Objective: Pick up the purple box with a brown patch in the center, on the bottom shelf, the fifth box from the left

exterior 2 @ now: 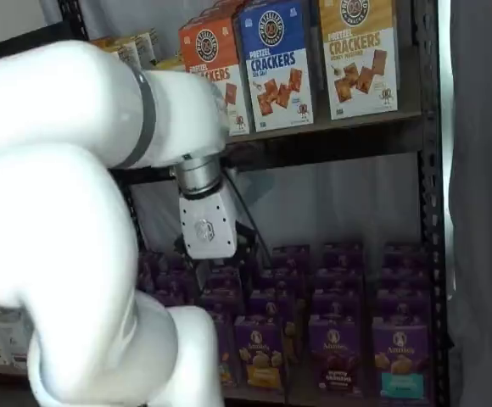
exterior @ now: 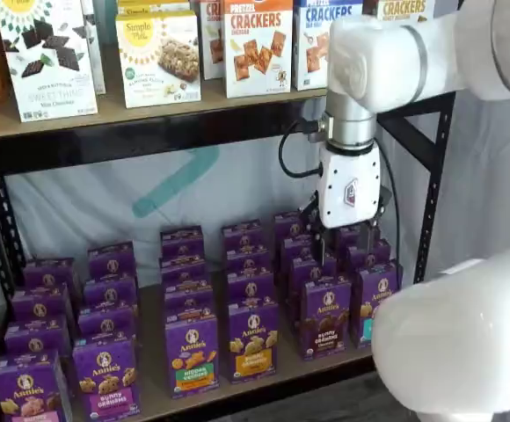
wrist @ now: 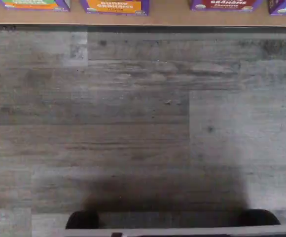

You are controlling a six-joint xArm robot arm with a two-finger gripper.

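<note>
Purple box point(exterior: 326, 316): front carton of its column on the bottom shelf point(exterior: 264, 374), upright, dark brown centre patch facing out. In a shelf view it stands between a yellow-orange-patch carton point(exterior: 253, 339) and a teal-band carton point(exterior: 371, 303), close beside both. Same box in a shelf view point(exterior 2: 337, 355). In the wrist view its lower edge point(wrist: 225, 4) shows at the shelf lip, "Grahams" text readable.

Count, front row: six cartons, one per column. Columns run several deep; the rear ones are partly hidden, so the total is not countable. Wrist view catches four carton bottoms along the shelf edge.

Gripper point(exterior: 346, 242): white body hangs above the rear rows of the columns near the purple box, clear of the front carton. The fingers are dark against dark cartons in both shelf views; cannot tell whether they are spread or pressed together. Same gripper in a shelf view point(exterior 2: 216, 263), low end lost among the boxes.

Upper shelf point(exterior: 149, 110): cracker boxes point(exterior: 257, 44), at least three in a shelf view, three also in the other.

Wrist view otherwise: grey plank floor point(wrist: 133, 123).
</note>
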